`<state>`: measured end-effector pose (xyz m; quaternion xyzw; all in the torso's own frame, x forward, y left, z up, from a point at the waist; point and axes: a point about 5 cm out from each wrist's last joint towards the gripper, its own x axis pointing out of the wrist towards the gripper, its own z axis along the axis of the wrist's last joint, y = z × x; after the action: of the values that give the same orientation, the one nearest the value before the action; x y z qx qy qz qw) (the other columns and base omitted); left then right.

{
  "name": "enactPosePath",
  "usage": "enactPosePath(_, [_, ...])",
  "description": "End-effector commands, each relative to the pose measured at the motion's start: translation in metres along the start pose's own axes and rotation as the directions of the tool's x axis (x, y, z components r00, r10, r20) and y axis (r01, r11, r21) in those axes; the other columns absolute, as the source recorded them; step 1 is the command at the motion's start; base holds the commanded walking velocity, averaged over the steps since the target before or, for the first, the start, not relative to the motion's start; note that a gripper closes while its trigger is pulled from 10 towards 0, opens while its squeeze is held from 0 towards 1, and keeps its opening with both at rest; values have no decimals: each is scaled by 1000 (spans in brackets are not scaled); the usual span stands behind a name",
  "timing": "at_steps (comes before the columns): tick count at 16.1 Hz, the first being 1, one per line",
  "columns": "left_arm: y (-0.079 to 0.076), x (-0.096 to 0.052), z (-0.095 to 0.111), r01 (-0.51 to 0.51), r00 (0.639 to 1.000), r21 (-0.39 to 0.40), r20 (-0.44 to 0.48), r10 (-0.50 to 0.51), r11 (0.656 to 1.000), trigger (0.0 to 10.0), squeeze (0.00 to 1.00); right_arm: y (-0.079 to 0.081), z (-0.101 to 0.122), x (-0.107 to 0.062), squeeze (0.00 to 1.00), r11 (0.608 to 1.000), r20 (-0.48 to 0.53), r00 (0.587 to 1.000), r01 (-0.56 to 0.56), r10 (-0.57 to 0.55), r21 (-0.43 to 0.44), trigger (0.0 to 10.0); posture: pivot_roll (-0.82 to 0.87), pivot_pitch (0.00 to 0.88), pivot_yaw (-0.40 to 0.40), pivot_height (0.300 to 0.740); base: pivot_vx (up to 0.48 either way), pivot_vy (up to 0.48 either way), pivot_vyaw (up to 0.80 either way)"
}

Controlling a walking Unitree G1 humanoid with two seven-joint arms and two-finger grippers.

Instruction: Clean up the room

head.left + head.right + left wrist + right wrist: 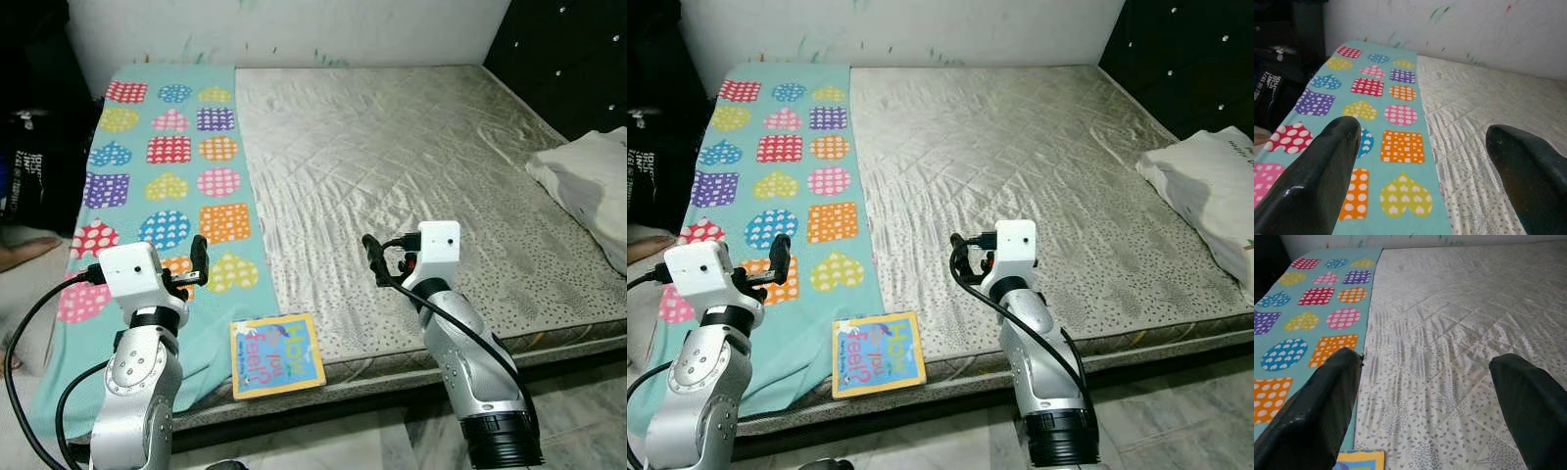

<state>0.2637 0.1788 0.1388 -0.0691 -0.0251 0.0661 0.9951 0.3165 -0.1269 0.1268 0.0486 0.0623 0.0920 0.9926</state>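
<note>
Both grippers hover wide open and empty over the bed's near edge, and the picture book (277, 354) lies flat below and between them, nearer the left gripper (192, 266) than the right gripper (377, 257).

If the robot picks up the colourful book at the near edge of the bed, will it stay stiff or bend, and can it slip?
The book looks thick and flat like a board book, so it probably stays stiff. Its cover seems glossy, so it may slip between the fingers. It lies flat, partly on the teal blanket, at the mattress edge, so a push might slide it off.
</note>
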Motion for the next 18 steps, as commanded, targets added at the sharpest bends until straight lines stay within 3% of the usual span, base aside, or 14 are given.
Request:
enactPosePath(1, [1,-1,-1,-6,1000,8,-12,6,1000,10000,0,0,4,-3,0,1000,14,1000,-8,8,-5,10000,49,128,-64,728,0,0,0])
enactPosePath(11, [-2,-2,-2,-21,1000,-3,-18,21,1000,10000,0,0,9,-2,0,1000,37,999,-21,20,9,10000,42,136,-65,609,0,0,0])
enactPosePath(18, [7,-1,1,-70,998,-6,1,70,998,10000,0,-2,15,4,0,999,48,998,-37,38,-7,10000,45,135,-68,609,0,0,0])
